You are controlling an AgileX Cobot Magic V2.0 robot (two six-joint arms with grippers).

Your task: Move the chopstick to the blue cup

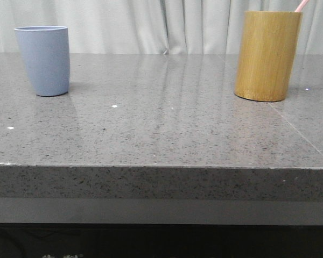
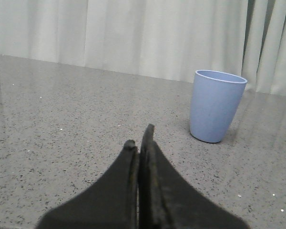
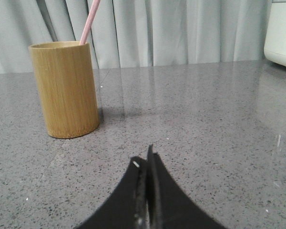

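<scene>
The blue cup (image 1: 44,60) stands upright at the back left of the grey table, and it also appears in the left wrist view (image 2: 216,106). A pale pink chopstick (image 1: 302,5) leans out of the yellow-brown bamboo holder (image 1: 266,55) at the back right; the chopstick (image 3: 90,21) and the holder (image 3: 66,88) are in the right wrist view too. My left gripper (image 2: 139,140) is shut with nothing between its fingers, low over the table and short of the cup. My right gripper (image 3: 145,156) is shut and empty, some way from the holder.
The speckled grey stone table (image 1: 161,134) ends in a front edge close to the camera. Pale curtains (image 1: 151,24) hang behind it. A white appliance (image 3: 281,31) stands at the table's far side in the right wrist view.
</scene>
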